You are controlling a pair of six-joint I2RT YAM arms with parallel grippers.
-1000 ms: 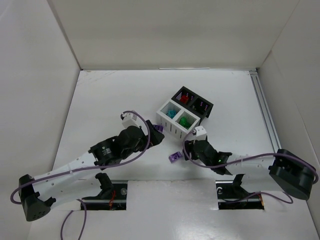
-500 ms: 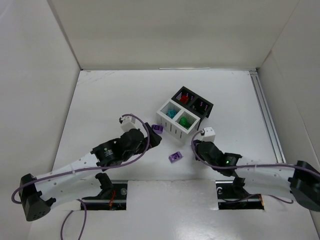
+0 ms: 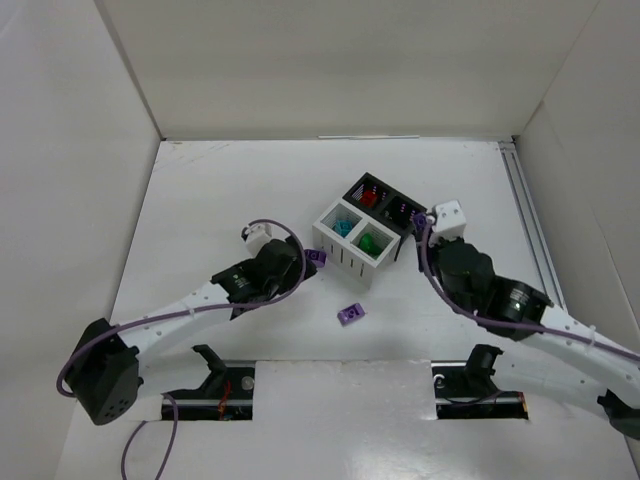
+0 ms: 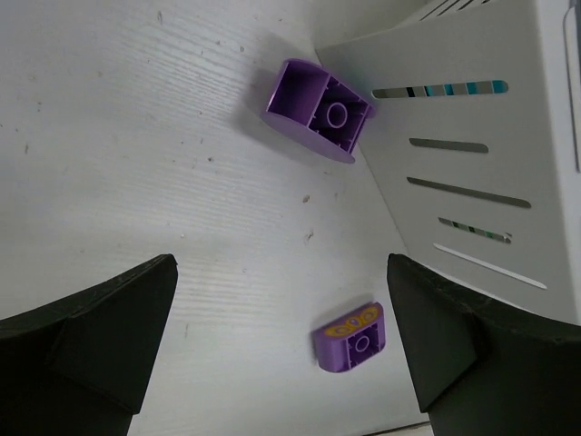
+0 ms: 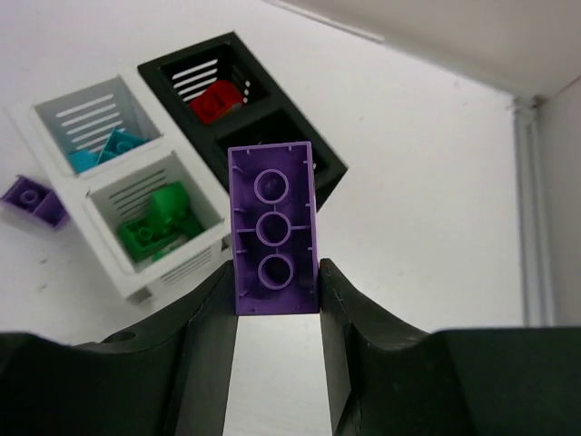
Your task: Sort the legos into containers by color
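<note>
Right wrist view: pinches a purple brick (image 5: 273, 227) in the right gripper (image 5: 275, 295), one dark finger flat against each long side. Shows the brick's hollow underside, three round tubes in a row. Holds it in the air in front of the containers (image 5: 127, 169), overlapping the near black bin (image 5: 329, 165); cannot tell whether directly above it. Behind: a red brick (image 5: 218, 98) in the far black bin (image 5: 186, 56), teal bricks (image 5: 111, 150) in the far white bin (image 5: 47, 145), green bricks (image 5: 159, 222) in the near white bin (image 5: 195, 254).

Left wrist view: spreads the left gripper (image 4: 281, 300) wide with nothing held, above the white table (image 4: 136, 136). Looks down on two loose purple pieces. Finds a hollow purple piece (image 4: 318, 111) lying open side up, just beside a slatted white wall (image 4: 490, 154) with teal showing through the slots; touching or not, cannot tell. Finds a curved purple piece (image 4: 351, 338) nearer the fingers, apart from the wall, bearing a yellow printed pattern too small to read.

Top external view: puts the left gripper next to the hollow purple piece at the left corner of the containers, the curved purple piece alone on the table between the two arms, and the right gripper at the right side of the containers beside the black bins.
</note>
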